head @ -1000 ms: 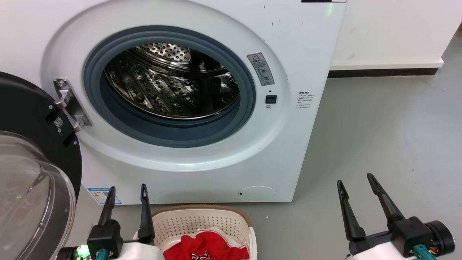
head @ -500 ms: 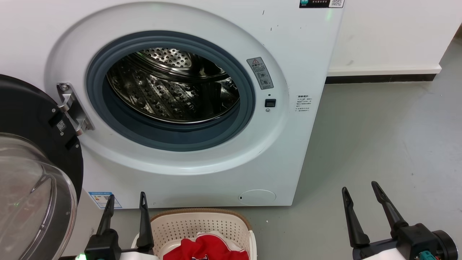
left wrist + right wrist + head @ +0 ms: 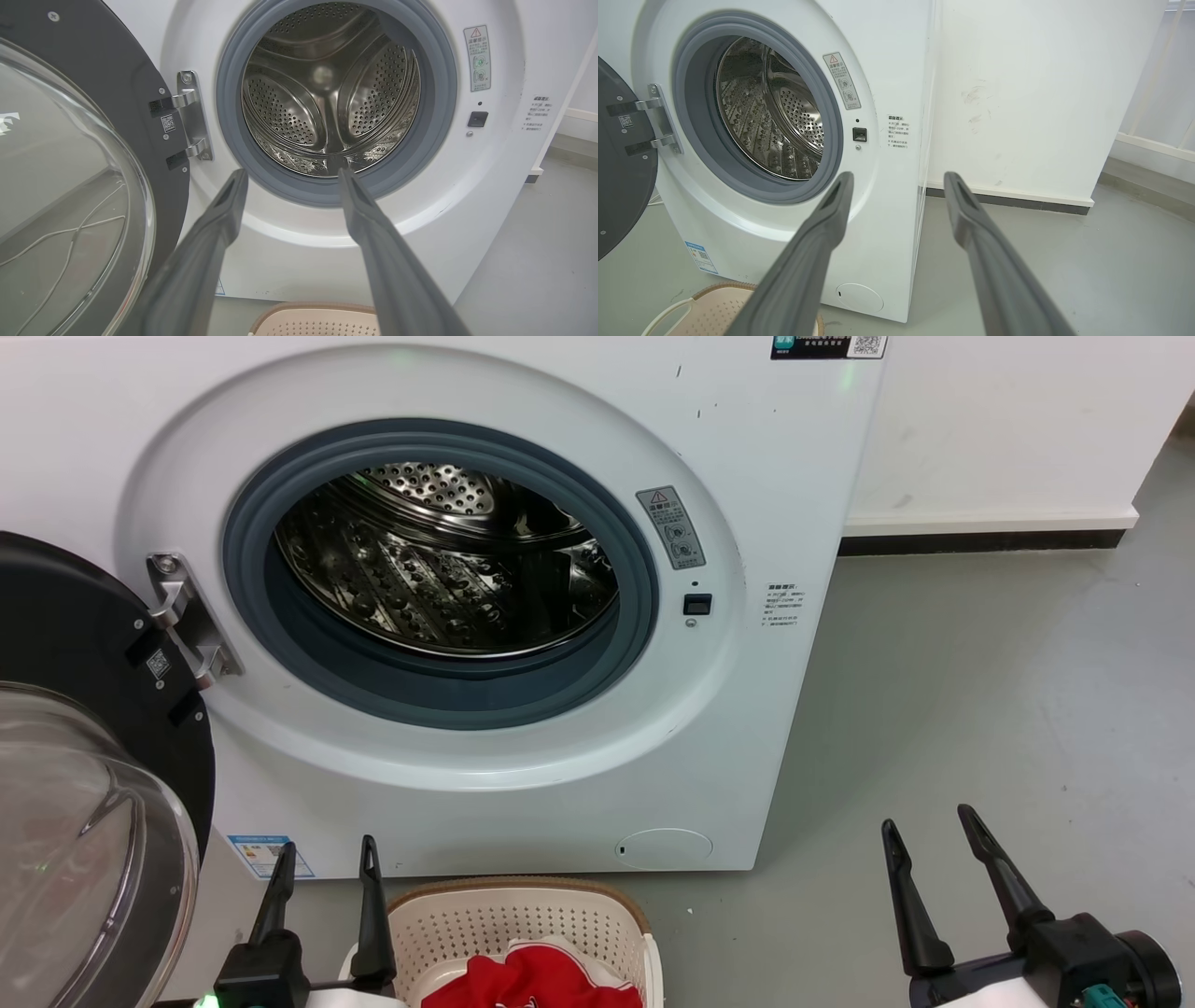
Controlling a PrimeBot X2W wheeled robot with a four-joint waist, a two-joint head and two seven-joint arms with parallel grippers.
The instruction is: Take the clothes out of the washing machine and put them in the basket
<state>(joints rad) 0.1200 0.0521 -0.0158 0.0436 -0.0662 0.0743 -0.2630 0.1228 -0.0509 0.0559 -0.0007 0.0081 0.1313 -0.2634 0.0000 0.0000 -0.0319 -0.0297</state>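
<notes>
The white washing machine [image 3: 766,457] stands ahead with its black-framed glass door [image 3: 84,784] swung open to the left. Its steel drum [image 3: 448,560] holds no fabric that I can see, in the head view or in the left wrist view [image 3: 327,88]. Red clothes [image 3: 532,975] with white trim lie in the cream basket [image 3: 523,915] on the floor below the porthole. My left gripper [image 3: 327,859] is open just left of the basket, fingers up. My right gripper [image 3: 929,823] is open over bare floor at the lower right. Both hold nothing.
Grey floor [image 3: 980,709] stretches to the right of the washer, bounded by a white wall with a dark skirting [image 3: 980,539]. The open door [image 3: 70,177] juts out on the left side. A thin cable [image 3: 60,233] shows through the door glass.
The whole head picture has shifted down a little, so the camera moved. Both grippers sit slightly lower in it. Clothes, basket and washer have not moved.
</notes>
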